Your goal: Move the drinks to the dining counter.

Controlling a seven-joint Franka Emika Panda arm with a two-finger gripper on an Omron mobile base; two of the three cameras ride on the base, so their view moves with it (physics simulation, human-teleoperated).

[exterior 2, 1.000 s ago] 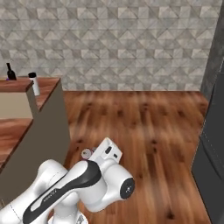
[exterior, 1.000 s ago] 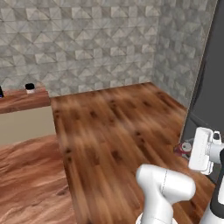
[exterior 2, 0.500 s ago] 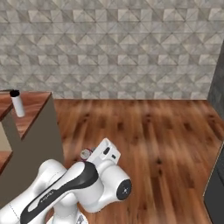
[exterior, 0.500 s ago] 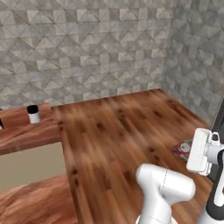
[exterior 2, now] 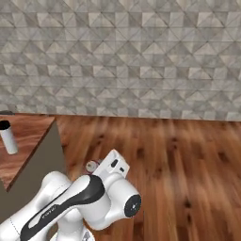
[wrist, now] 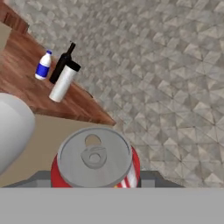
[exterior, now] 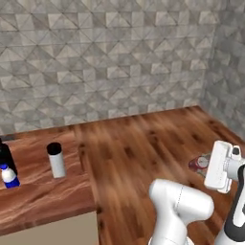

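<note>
The red can (wrist: 95,161) sits in the gripper (wrist: 95,177), its silver lid and pull tab facing the hand camera; the jaws are partly open and closed against the can's sides. In the left base view the can (exterior: 200,163) shows just beside the white hand, held above the wood floor (exterior: 158,143). In the right base view its lid (exterior 2: 92,165) peeks out beside the arm. The other three drinks stand on the brown counter (exterior: 43,191): the grey cylinder with a black cap (exterior: 56,160), the blue-and-white bottle (exterior: 9,175) and the black bottle (exterior: 5,155) near its left edge. A grey tiled wall (exterior: 110,62) rises behind.
</note>
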